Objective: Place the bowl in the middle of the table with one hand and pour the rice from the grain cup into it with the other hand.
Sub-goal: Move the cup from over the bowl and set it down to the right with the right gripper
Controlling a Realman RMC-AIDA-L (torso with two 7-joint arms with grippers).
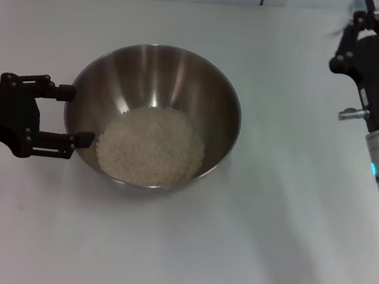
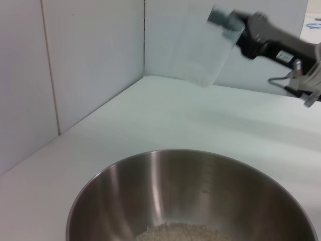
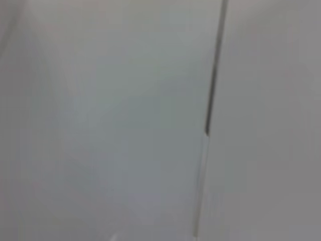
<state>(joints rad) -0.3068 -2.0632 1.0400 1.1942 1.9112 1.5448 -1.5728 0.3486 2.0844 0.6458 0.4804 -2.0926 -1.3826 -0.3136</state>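
One steel bowl [image 1: 159,85] sits mid-tabletop [image 1: 266,252], holding a mound of rice [image 1: 151,145]. Left hand [image 1: 73,115] is spread beside its left rim. Right hand [image 2: 235,22], raised at far right, pinches the tilted clear grain cup [image 2: 200,47].

Setting: bare test bench of a lab type, not a lived-in kitchen. Evidence: plain, smooth white tabletop [image 1: 245,249] with no markings, butted into a corner of large pale wall panels [image 2: 90,70] split by thin dark seams. Only kitchenware present are a clear cup and a large round stainless-steel mixing bowl [image 1: 184,78] holding off-white rice grains [image 1: 150,145]. Black jointed robot arms enter from both sides.
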